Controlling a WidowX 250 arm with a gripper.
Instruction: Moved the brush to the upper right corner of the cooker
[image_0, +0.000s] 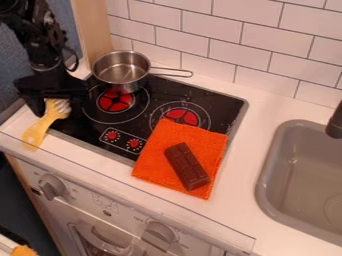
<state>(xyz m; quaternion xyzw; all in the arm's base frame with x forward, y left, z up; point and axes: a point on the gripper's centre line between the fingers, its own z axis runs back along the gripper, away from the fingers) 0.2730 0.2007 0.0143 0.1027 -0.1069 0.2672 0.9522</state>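
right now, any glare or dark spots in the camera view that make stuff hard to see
Camera view: bright highlights on the steel saucepan; the black gripper partly blends into the black cooktop; the orange cloth looks free of glare.

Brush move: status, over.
Gripper at left edge of cooker, bristle end of brush right by it, hold unconfirmed. Saucepan at cooker's upper left, possible obstacle. Orange cloth with chocolate bar over lower right.
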